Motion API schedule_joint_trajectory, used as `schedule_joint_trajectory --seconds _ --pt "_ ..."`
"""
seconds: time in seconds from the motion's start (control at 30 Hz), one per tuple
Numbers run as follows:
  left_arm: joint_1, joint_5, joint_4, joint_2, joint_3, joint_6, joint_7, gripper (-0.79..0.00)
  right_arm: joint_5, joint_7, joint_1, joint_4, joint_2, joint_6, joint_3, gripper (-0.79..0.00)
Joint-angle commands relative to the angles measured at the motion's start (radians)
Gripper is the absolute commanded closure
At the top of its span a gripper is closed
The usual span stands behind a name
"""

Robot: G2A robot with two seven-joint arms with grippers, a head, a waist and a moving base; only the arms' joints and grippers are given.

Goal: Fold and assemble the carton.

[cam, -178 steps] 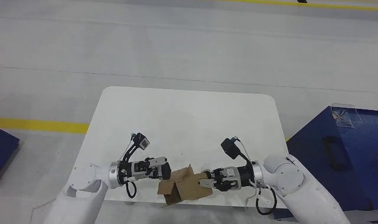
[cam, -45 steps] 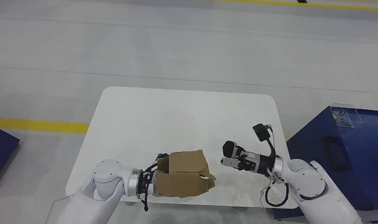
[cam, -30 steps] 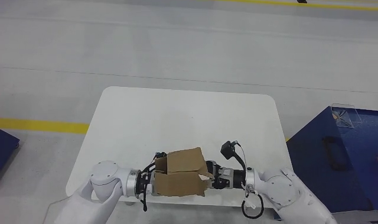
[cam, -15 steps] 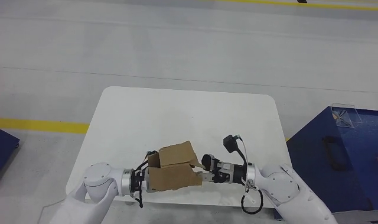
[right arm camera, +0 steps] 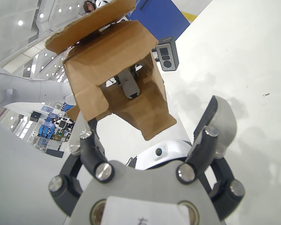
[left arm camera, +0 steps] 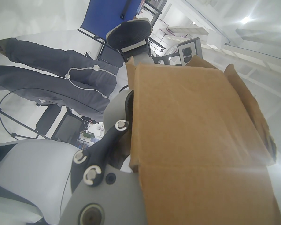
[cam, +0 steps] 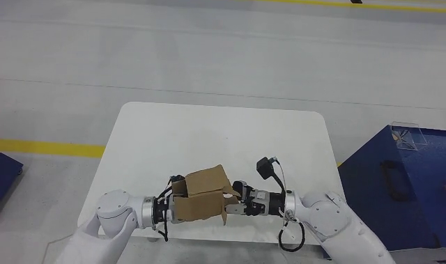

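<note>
Top view: the right gripper (cam: 235,207), jaws spread, has come up to the right end of the cardboard carton (cam: 201,194). The left gripper (cam: 173,203) clamps the carton's left wall above the table's (cam: 209,138) near edge. The loose end flap (right arm camera: 154,118) likely gets folded next.

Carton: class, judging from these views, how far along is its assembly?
Done: the carton is opened into a tube, gripped by the left hand. In hand: the open right hand faces its open end. Left: the end flaps stand unfolded.
</note>
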State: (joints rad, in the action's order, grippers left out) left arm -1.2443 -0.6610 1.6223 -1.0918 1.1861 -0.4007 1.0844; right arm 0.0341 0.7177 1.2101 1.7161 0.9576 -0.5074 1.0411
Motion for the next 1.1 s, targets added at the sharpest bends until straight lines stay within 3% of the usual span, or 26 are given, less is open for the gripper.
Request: schedule_joint_trajectory --seconds 0.0,0.3,0.7,1.07 --pt "0.003 -0.004 -0.002 0.001 -0.001 0.006 0.003 0.000 -0.011 -0.001 -0.006 -0.019 0.000 0.002 0.008 -0.785" --pt "0.014 -0.005 -0.002 0.004 -0.013 0.030 0.030 0.000 0.012 -0.024 -0.022 -0.080 0.004 0.049 0.031 -0.785" --pt "0.002 0.033 0.064 0.011 -0.046 0.073 0.076 0.000 0.082 -0.081 -0.045 -0.104 0.023 0.070 -0.010 -0.785" --pt "-0.011 0.015 0.078 0.012 -0.056 0.088 0.072 0.000 -0.074 0.005 -0.015 -0.106 0.005 0.021 0.102 -0.785"
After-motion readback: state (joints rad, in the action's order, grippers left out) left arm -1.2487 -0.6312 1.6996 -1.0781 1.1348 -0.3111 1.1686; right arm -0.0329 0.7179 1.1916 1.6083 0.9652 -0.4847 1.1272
